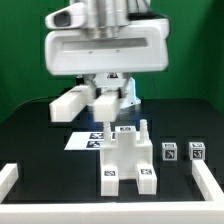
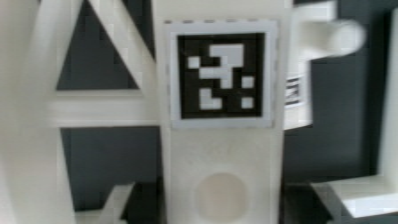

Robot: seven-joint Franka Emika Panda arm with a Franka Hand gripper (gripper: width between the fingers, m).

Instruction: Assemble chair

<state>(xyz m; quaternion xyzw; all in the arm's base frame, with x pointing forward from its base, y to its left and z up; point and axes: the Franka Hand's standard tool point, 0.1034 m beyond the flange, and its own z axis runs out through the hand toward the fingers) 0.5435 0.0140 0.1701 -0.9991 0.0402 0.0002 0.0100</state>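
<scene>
Slabs and blocks of chunky matte white plastic, each bearing square black-and-white tags, make up the small chair (image 1: 128, 160). It stands part-built on the black bench (image 1: 40, 150) toward the front, just ahead of the flat white marker board (image 1: 88, 141). Two small loose tagged white blocks (image 1: 170, 152) sit apart from it on the exterior view's right. A low white border rail (image 1: 8, 178) edges the bench.

By the look of them these parts should be stiff and light, hard enough not to give under a squeeze. The faces are smooth, so a grip could slide. The joints between pieces are likely the weak spot: a sideways push could tip or unseat what is already standing. The best hold is probably across two flat parallel faces of a slab — on its narrow thickness and near its middle, so that it does not swing.

The large glossy white arm comes down from above with its wrist pointing straight at the bench. It holds the tool (image 1: 107, 112) high, behind the chair and above the marker board. In the wrist view a tagged white slab (image 2: 222, 150) runs lengthwise through the centre, very close to the camera, with other white uprights beside it. The fingers themselves are clearly visible in the exterior view — the tool is clamped on that slab, not merely poised around it.
</scene>
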